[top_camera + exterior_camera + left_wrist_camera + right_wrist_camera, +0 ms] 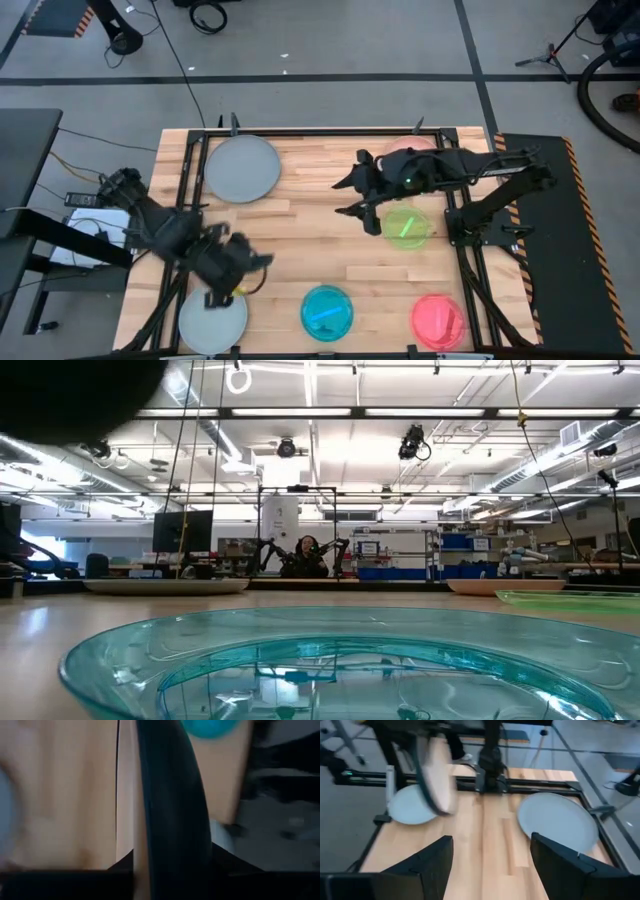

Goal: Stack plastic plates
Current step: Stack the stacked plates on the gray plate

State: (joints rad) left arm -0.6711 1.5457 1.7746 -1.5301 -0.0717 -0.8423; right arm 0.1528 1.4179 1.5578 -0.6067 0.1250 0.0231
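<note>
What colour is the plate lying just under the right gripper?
Translucent green, lying flat on the wooden table; it shows best in the high view.

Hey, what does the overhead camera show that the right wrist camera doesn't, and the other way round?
Only the overhead view shows the translucent green plastic plate, the translucent cyan plastic plate, the translucent red-pink plastic plate and the salmon pink plastic plate.

Only the right wrist view shows a cream round plate held on edge by the far arm.

Both show the large grey round plastic plate, the wooden table and the open right hand.
</note>
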